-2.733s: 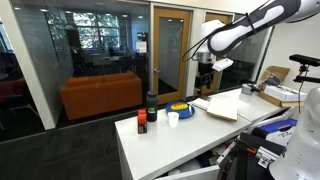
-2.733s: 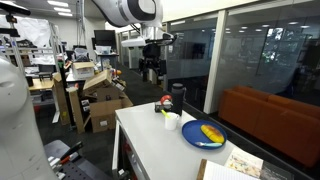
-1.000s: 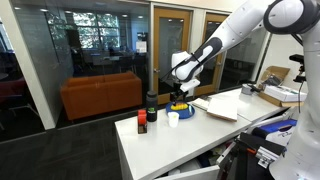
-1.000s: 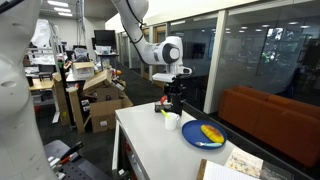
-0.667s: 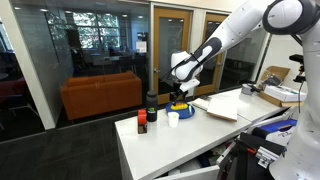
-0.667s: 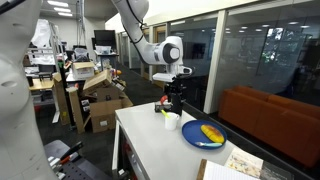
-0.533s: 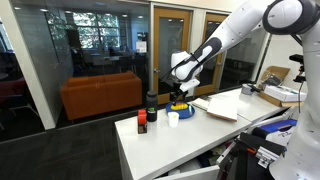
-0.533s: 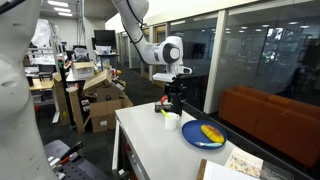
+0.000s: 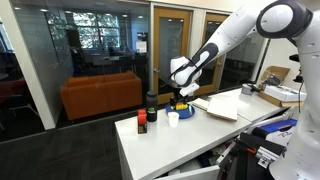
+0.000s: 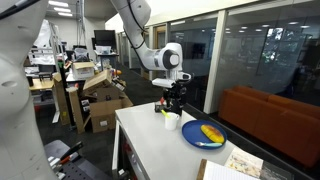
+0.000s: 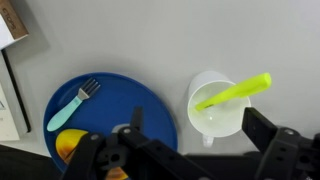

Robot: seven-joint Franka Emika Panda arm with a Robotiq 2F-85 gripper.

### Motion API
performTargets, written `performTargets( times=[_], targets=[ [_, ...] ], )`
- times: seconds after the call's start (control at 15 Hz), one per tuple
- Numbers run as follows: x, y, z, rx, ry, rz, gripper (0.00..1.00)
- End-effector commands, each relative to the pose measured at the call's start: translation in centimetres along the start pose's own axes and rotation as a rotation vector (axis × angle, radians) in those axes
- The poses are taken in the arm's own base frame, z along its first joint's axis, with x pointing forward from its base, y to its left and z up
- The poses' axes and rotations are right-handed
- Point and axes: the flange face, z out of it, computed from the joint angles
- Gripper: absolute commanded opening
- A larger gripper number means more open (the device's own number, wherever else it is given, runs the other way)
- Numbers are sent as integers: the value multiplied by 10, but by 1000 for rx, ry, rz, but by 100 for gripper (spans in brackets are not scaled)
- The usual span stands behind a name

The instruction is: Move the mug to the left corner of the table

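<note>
The mug (image 11: 217, 110) is a small white cup with a yellow-green utensil leaning in it. It stands on the white table (image 11: 150, 40) beside the blue dish (image 11: 100, 115). In both exterior views the mug (image 9: 173, 118) (image 10: 172, 121) sits near the table's end. My gripper (image 11: 190, 140) is open and hovers just above the mug, its dark fingers on either side of it. It also shows in both exterior views (image 9: 178, 100) (image 10: 170, 103), low over the mug.
The blue dish holds a light-blue fork (image 11: 72, 105) and yellow food. A dark cylindrical container (image 9: 152, 103) and a small red-topped item (image 9: 142, 124) stand near the table's end. Papers (image 9: 215, 106) lie further along. Cardboard boxes (image 10: 105, 105) stand beside the table.
The arm swung from high above the table down over the mug. In the last second it lowered slightly more toward the mug. The mug has not moved.
</note>
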Motion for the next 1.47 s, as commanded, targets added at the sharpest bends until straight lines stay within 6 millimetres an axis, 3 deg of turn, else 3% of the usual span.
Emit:
performTargets(
  times=[0.0,0.53,1.4],
  targets=[
    [7,1,8,0,9,-2,100],
    [13,11,21,-2,17,9,100],
    [13,3,57,-5,5,-2,100]
  ],
)
